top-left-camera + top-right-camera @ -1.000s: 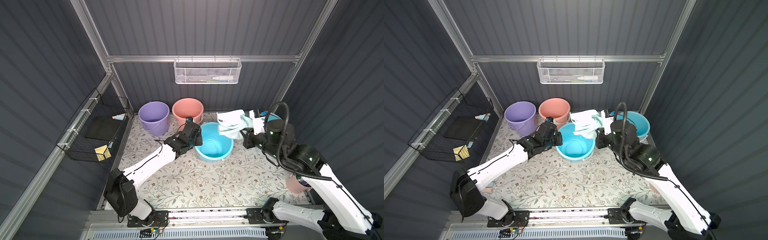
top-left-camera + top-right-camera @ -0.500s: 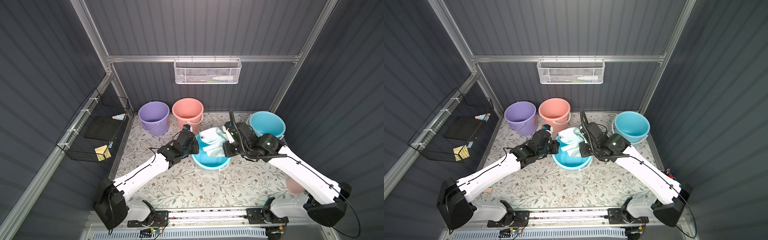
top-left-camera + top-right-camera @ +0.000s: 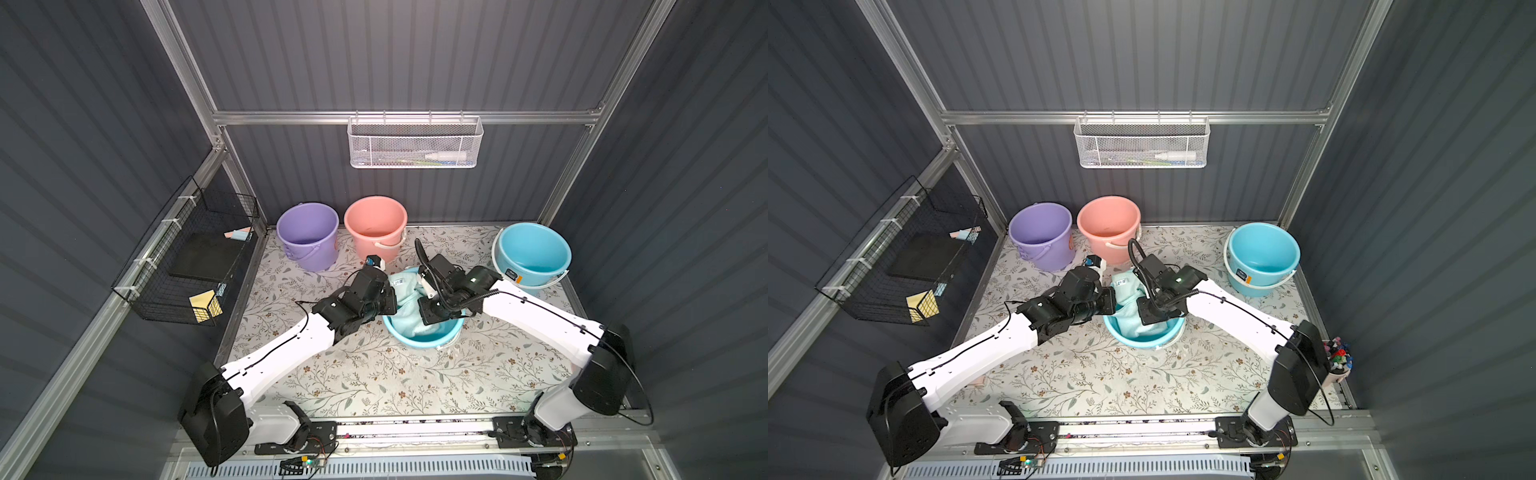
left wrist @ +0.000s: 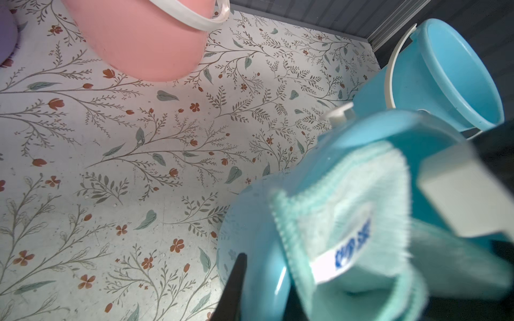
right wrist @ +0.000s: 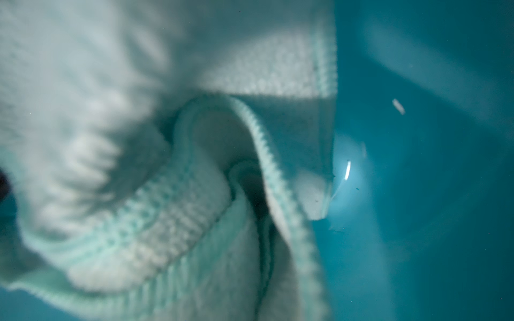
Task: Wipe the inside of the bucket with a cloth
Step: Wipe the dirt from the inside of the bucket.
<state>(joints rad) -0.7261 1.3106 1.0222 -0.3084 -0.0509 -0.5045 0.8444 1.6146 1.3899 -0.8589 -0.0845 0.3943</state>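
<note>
At centre of the floral surface in both top views sits the small blue bucket, the aqua cloth bunched inside; left pincer clamps the bucket's rim, right pincer clenches the cloth.

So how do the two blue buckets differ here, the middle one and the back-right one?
The middle bucket holds the cloth; the back-right bucket is empty. The left end effector grips the middle bucket's rim; nothing touches the back-right bucket. Both are the same light blue.
</note>
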